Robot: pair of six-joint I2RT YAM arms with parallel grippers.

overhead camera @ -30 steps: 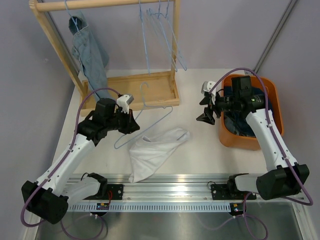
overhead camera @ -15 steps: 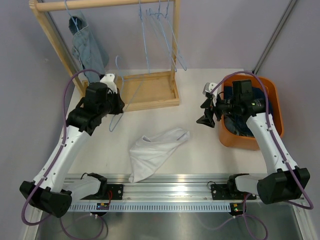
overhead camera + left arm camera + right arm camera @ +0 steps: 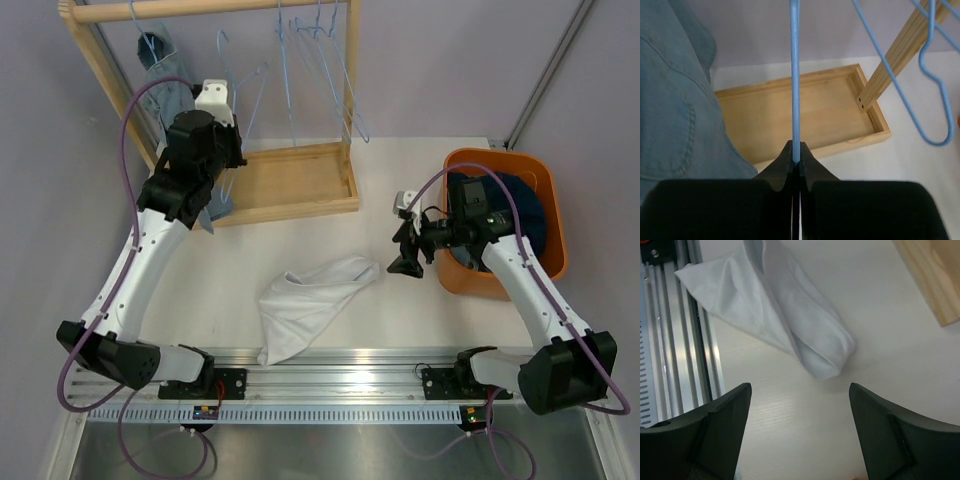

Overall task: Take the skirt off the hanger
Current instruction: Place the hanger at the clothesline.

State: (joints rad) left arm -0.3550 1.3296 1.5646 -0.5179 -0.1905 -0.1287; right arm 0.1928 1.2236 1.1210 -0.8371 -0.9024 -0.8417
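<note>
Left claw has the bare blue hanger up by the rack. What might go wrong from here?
1. The left claw pinches only one thin wire of the blue hanger, so it may swivel or slip.
2. That hanger sits close to the denim garment and the other hangers on the rack, so it might snag them.

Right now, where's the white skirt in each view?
Top external: white skirt lies crumpled at centre, on the table.
Left wrist: not in it; the left claw pinches the blue hanger.
Right wrist: skirt at upper centre-left.
Shared landmark: wooden rack base, mid-frame in left wrist, top right corner in right wrist.
</note>
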